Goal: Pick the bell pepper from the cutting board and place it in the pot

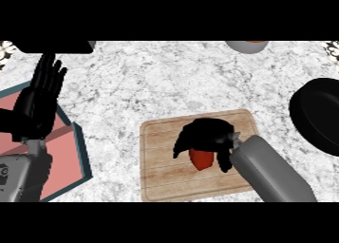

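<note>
You have the pot (323,116) right of the cutting board (164,180), holding nothing visible. The right hand (203,135) sits over the board, fingers still open over the bell pepper (201,160); it appears not yet lifted. Grasp, carry and release remain. The left hand (40,95) rests open, left of the board. The pepper's long axis runs roughly vertically, tip toward the board's near edge.

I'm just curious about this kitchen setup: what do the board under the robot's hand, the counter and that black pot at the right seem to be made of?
The cutting board looks like pale unvarnished wood: tan planks with grain lines. The counter looks like polished marble or granite, white with grey speckled veining. The pot seems dark metal or cast iron, matt black with a thick rim; the look leaves it open.
</note>
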